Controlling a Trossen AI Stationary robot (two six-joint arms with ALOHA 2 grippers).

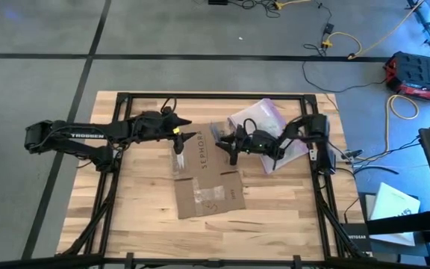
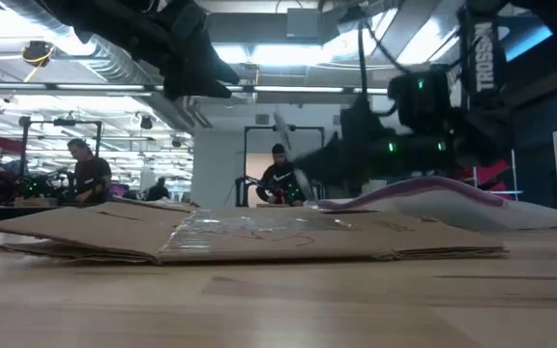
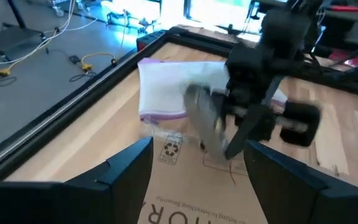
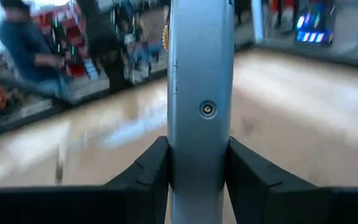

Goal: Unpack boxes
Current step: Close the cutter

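Note:
A flattened brown cardboard box [image 1: 206,179] with black SEPHORA lettering lies flat on the wooden table; the low view shows it as a low sheet [image 2: 249,237]. My right gripper [image 1: 226,142] hovers over its far right part, shut on a grey knife-like tool [image 4: 199,74]. That gripper and tool [image 3: 205,121] also appear blurred in the left wrist view. My left gripper [image 3: 197,171] hangs above the box's far left part [image 1: 179,140], open, with nothing between its fingers. My right gripper pinches the grey tool's body [image 4: 199,134] between its two fingers [image 4: 146,171], one on each narrow edge. The tool stands roughly upright across the fingers and sticks out well past them. The fingers come about level from the table's right side. The tool is held clear above the cardboard.
A clear plastic bag with a purple zip edge [image 1: 263,119] lies at the far right of the table, beside the box. The black frame rails [image 1: 200,96] run along the table's edges. People are in the room beyond the table [image 2: 90,174].

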